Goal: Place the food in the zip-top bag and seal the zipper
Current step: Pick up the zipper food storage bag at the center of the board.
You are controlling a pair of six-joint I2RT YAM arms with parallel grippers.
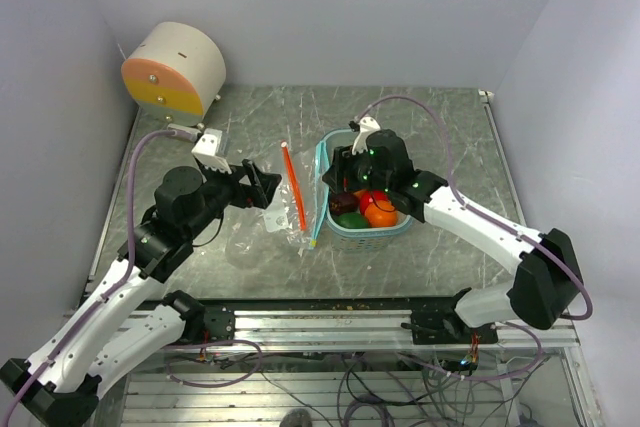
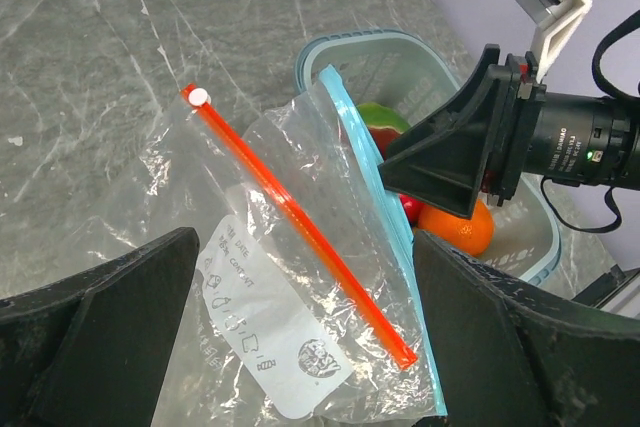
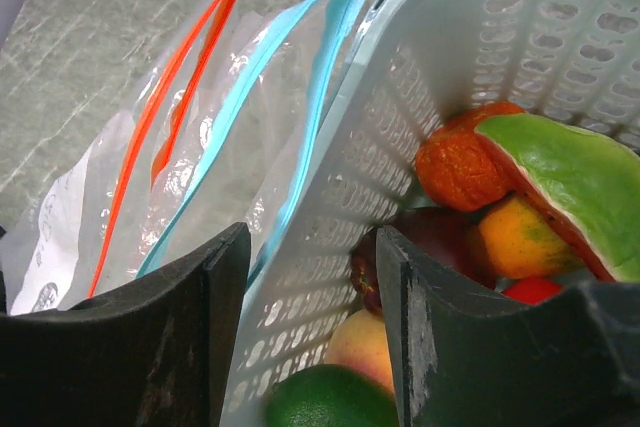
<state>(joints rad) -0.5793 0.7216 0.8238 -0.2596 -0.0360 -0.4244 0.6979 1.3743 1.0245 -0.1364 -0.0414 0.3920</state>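
The food sits in a pale teal perforated tub (image 1: 398, 229): an orange (image 1: 380, 215), a red piece (image 1: 372, 199), a maroon piece (image 1: 345, 202) and a green one (image 1: 352, 220). The clear zip-top bag (image 1: 283, 217), with its orange zipper strip (image 1: 294, 185), stands partly open against the tub's left side. My left gripper (image 1: 262, 185) is open, its jaws spread either side of the bag (image 2: 300, 287). My right gripper (image 1: 345, 172) is open, with its fingers on either side of the tub's left wall (image 3: 330, 247). The right wrist view shows a bumpy orange piece (image 3: 460, 162), a green slice (image 3: 570, 182) and a peach piece (image 3: 360, 342).
A round white and orange drum (image 1: 172, 69) stands at the back left corner. Pale walls close in the marbled grey table (image 1: 440, 127) on three sides. A metal rail (image 1: 330, 322) runs along the near edge.
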